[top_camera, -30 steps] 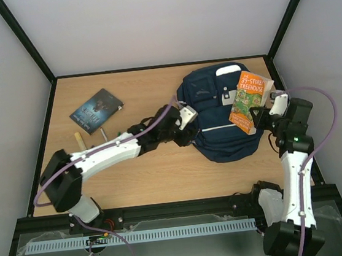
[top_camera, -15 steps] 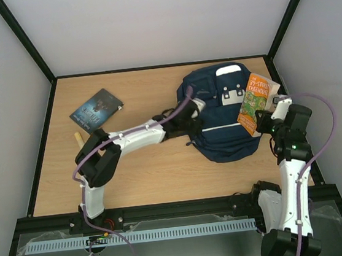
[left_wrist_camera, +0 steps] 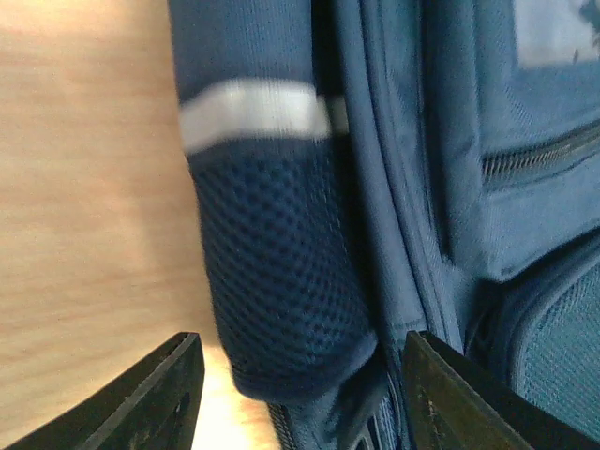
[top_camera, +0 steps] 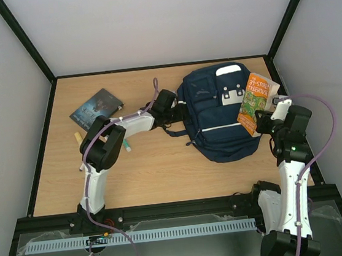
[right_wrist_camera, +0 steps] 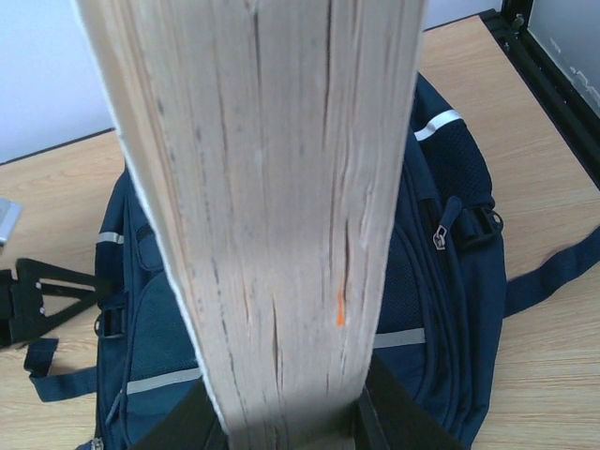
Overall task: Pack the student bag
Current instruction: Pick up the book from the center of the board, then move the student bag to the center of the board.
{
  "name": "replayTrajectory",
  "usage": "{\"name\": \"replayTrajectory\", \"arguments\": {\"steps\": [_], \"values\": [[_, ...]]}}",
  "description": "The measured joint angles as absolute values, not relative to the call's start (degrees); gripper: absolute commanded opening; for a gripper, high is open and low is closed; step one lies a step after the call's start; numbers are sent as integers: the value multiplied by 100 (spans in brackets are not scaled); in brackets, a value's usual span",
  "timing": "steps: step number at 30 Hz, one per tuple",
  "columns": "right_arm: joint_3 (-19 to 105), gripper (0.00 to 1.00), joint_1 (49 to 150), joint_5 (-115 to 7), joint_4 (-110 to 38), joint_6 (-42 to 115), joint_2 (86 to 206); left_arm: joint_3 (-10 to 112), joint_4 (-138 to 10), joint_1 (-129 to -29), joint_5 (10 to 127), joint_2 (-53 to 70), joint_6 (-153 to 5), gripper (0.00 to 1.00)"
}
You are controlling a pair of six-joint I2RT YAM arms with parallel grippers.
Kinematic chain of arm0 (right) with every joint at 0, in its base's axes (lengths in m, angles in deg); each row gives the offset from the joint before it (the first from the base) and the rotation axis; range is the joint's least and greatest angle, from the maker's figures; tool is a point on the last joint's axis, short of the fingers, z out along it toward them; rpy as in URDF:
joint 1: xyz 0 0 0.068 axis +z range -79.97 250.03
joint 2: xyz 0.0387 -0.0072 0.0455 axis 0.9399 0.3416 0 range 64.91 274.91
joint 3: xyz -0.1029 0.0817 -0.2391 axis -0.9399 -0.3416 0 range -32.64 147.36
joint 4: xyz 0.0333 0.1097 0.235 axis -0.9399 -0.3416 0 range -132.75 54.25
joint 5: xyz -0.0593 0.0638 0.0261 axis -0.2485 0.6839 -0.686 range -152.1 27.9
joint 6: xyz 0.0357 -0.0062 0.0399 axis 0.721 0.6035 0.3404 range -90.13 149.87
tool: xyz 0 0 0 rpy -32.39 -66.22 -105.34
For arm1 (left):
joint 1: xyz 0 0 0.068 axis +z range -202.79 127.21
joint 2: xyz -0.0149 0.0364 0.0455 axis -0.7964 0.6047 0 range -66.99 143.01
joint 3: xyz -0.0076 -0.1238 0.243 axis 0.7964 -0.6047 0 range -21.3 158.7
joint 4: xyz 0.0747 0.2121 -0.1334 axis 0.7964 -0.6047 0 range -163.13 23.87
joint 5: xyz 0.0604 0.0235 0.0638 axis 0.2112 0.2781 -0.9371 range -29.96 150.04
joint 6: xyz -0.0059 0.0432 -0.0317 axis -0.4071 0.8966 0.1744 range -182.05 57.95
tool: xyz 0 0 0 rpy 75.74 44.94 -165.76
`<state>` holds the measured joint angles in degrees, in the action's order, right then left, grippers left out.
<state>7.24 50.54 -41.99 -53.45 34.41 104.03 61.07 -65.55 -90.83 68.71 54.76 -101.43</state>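
Desk (top_camera: 151, 173): pale wood with black rails, plain light walls on three sides, seen from the top camera.
Student bag (top_camera: 220, 128): navy, lying flat near the far right corner of the desk.
Left gripper (top_camera: 175, 106): at the bag's left side; from above its jaws cannot be made out.
Right gripper (top_camera: 262, 117): clamped on an orange Treehouse paperback (top_camera: 254, 97), which leans over the bag's right edge.
Dark book (top_camera: 96, 107): flat toward the far left corner, well apart from the bag.
Left wrist view: fingers (left_wrist_camera: 159, 394) spread wide on either side of the bag's mesh side pocket (left_wrist_camera: 281, 281), gripping nothing. A white stripe (left_wrist_camera: 253, 108) crosses above the mesh, with bare desk to the left.
Right wrist view: the paperback's page edges stand upright in the middle, pinched between both fingers (right_wrist_camera: 394, 417), with the bag lying below.
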Motion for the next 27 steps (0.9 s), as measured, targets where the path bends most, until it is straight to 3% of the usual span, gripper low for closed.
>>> {"name": "replayTrajectory", "arguments": {"steps": [7, 13, 17, 27], "values": [[697, 1, 5054, -4157, -5343, 3412, 10407, 6006, -6343, -9131, 7260, 5601, -10573, 34], [693, 1, 5054, -4153, -5343, 3406, 10407, 5945, -6225, -8991, 7413, 5655, -10742, 3], [693, 1, 5054, -4122, -5343, 3393, 10407, 5497, -5895, -8884, 7468, 5507, -10740, 2], [693, 1, 5054, -3866, -5343, 3388, 10392, 3663, -6175, -8465, 7000, 3734, -10311, 2]]}}
